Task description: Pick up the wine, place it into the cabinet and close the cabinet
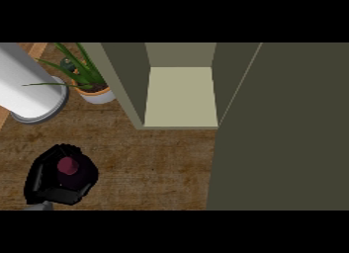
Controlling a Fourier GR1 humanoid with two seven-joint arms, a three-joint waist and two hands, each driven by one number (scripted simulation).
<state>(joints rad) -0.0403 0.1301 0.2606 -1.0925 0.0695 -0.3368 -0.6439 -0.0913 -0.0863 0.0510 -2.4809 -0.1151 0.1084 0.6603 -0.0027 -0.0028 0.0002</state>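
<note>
Down at the lower left of the head view, the left hand (60, 177) sits over the wooden counter (155, 163), its black fingers curled round the wine bottle (69, 167). Only the bottle's dark red top and part of its dark body show between the fingers; the rest is hidden by the hand. The hand and bottle are well apart from the cabinet (181, 94), which stands open ahead, its pale shelf bare to the view. The cabinet door (286, 128) swings out on the right and fills that side of the view. At the upper left a white paper towel roll (20, 79) leans on its round base, and just beside it a green plant (82, 74) stands in a small pot. The right hand does not show.
</note>
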